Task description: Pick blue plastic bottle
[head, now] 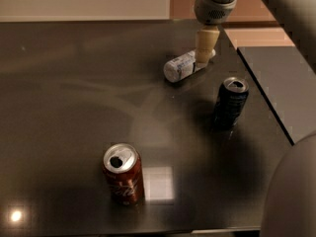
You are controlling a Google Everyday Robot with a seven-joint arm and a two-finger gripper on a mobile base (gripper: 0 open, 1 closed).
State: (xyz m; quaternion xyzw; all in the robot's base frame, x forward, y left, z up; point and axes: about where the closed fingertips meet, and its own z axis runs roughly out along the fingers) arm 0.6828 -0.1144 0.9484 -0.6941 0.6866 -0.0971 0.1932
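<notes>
The blue plastic bottle (179, 66) is a small pale bottle with a white-and-blue label. It lies on its side on the dark table (89, 93), toward the back right. My gripper (204, 57) comes down from the top of the view and is above the bottle's right end. I cannot tell whether it holds the bottle.
A dark blue drink can (230, 102) stands upright to the front right of the bottle, near the table's right edge. A red drink can (123, 174) stands upright near the front. A second dark surface (281, 78) lies to the right across a gap.
</notes>
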